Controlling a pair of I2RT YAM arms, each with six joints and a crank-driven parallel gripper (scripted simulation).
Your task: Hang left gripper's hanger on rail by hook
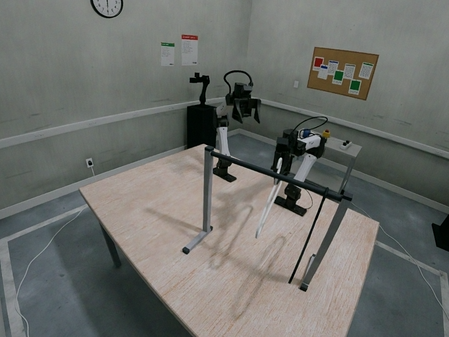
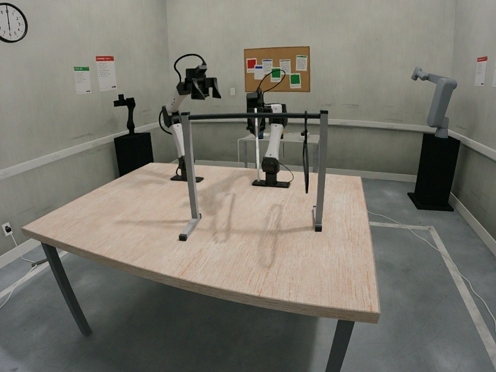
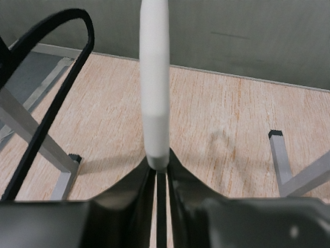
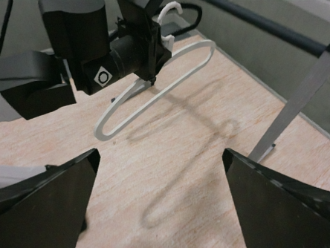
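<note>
The left gripper (image 1: 277, 181) (image 2: 257, 133) (image 3: 161, 151) (image 4: 169, 53) is clamping the white hanger (image 1: 264, 213) (image 2: 257, 156) (image 3: 154, 74) (image 4: 99, 128) by the rail (image 1: 246, 165) (image 2: 220, 116) (image 4: 267, 27), seemingly on its far side. Good hooking means keeping 1 grip steady, lowering gently, never shoving the rack.

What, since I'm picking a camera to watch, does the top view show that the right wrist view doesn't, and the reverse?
Only the top view: wall clock, corkboard.
Only the right wrist view: diamond mark on the left arm.
Both: white hanger in the left gripper, rail, open right gripper.
</note>
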